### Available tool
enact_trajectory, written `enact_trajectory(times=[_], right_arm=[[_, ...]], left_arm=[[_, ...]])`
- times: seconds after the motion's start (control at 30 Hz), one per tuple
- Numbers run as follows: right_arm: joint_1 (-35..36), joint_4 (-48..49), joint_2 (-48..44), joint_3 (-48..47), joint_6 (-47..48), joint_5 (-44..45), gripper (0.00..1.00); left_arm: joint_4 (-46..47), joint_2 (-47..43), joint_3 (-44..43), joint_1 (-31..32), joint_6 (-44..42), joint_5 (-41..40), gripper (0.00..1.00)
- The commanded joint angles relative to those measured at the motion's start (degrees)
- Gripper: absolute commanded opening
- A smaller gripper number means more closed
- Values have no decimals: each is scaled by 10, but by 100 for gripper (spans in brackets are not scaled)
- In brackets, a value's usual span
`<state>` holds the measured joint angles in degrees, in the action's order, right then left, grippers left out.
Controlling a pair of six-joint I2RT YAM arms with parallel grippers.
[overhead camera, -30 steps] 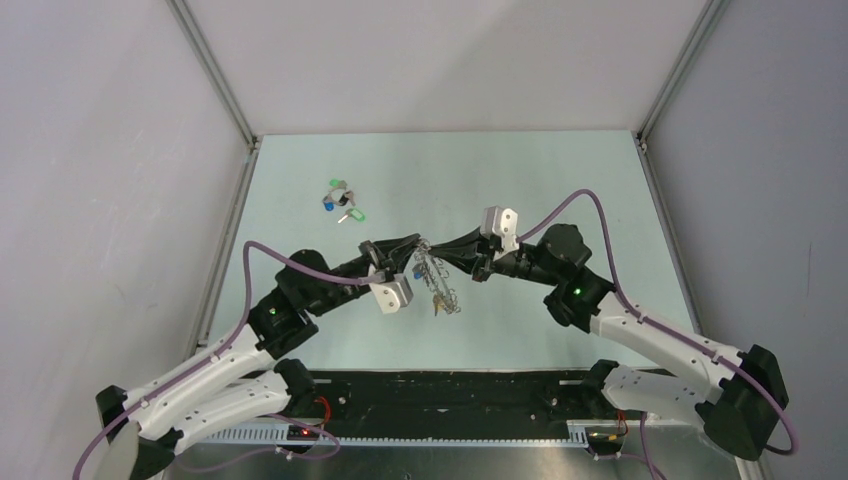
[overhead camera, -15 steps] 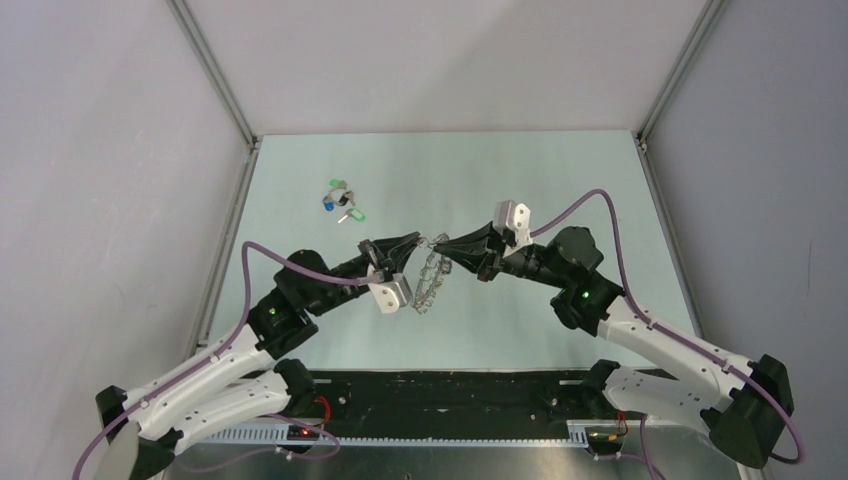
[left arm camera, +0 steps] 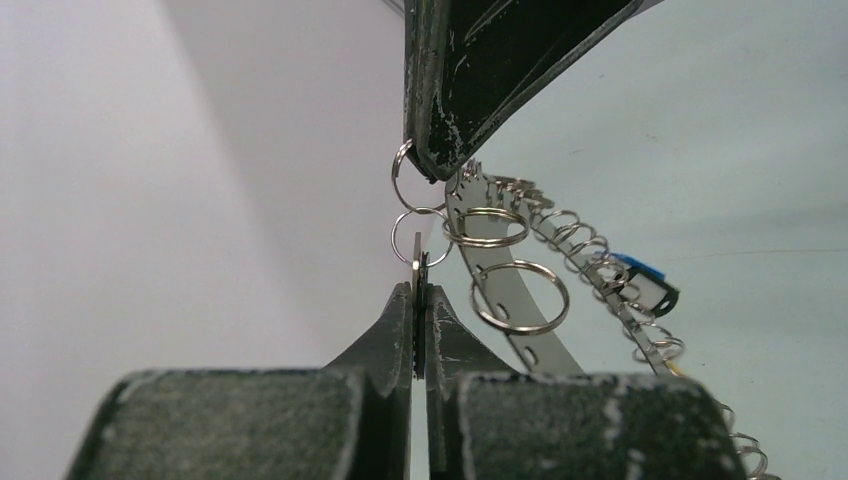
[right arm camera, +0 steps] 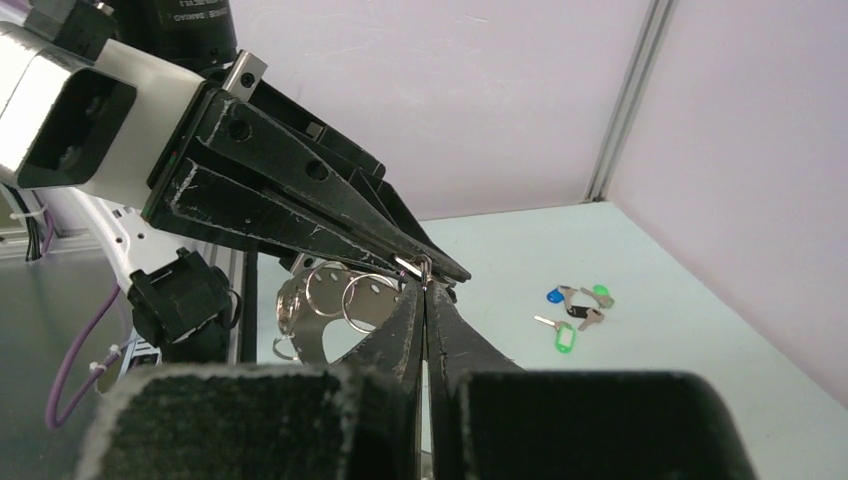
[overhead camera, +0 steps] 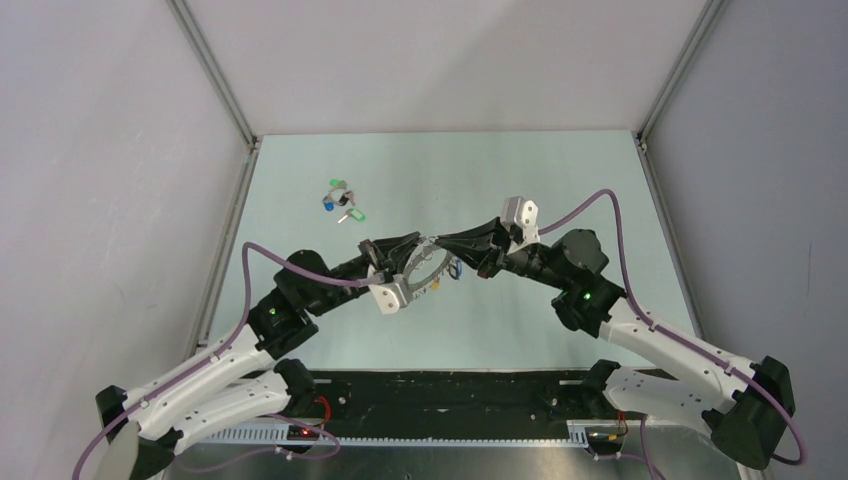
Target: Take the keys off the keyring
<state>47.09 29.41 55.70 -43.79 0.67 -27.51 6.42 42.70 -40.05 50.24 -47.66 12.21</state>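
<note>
**A:** ok so where's the keyring [right arm camera: 305,338] in this one?

**B:** Up off the table [overhead camera: 520,180], hanging tilted in the air between the two arms. Both tips meet at its far edge.

**A:** and the fingers?

**B:** The left gripper [overhead camera: 416,243] comes in from the keyring's left. Its fingers are squeezed flat together, with a key, seen edge-on, pinched between them. The right gripper [overhead camera: 441,242] comes in from the keyring's right, same deal, clamped tight on one of the small wire loops off the rim. The two tips are nearly touching.

**A:** any keys on it?

**B:** Besides the pinched one, a blue-tagged key [left arm camera: 640,285] dangles off the rim, on the side away from the pinched loop. There's maybe a speck of yellow lower down, too small to call. A little bunch of loose keys [overhead camera: 342,201] with green, blue and black tags lies flat on the table, well apart from the keyring, off to its far left.
</note>
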Motion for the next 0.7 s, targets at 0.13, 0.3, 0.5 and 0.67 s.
enact_trajectory(times=[0.13, 0.3, 0.5, 0.67], right_arm=[[3, 30, -8, -25, -24, 60, 0], [2, -8, -1, -31, -29, 79, 0], [3, -45, 11, -44, -36, 83, 0], [4, -59, 11, -45, -16, 45, 0]], left_arm=[[25, -12, 4, 2, -13, -2, 0], [25, -13, 4, 2, -16, 0, 0], [25, -13, 4, 2, -18, 5, 0], [23, -12, 4, 3, -19, 4, 0]])
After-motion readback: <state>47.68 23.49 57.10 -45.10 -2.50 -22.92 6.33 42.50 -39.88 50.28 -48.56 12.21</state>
